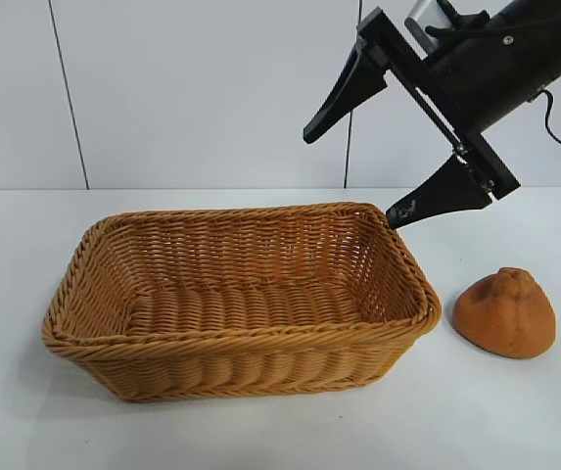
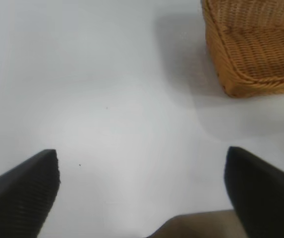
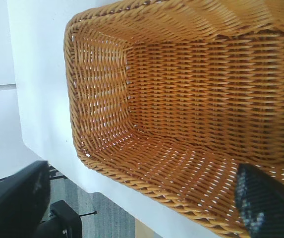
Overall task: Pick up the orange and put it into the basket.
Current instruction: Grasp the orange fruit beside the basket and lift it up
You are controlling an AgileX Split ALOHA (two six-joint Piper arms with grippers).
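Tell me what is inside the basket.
Nothing: the basket shows only bare woven floor. The orange sits outside on the table. The near wall's inner face is hidden in the exterior view.

White table (image 1: 260, 431), pale panelled wall (image 1: 202, 88) behind

1. The right gripper (image 1: 395, 174) is in the upper right of the exterior view, on a black arm that slants down toward the left. Its two black fingers (image 1: 344, 95) are spread wide apart and hold nothing.
2. The left gripper (image 2: 142, 191) shows only in its own wrist view, at the bottom of the frame. Its fingers stand far apart too, with nothing between them.
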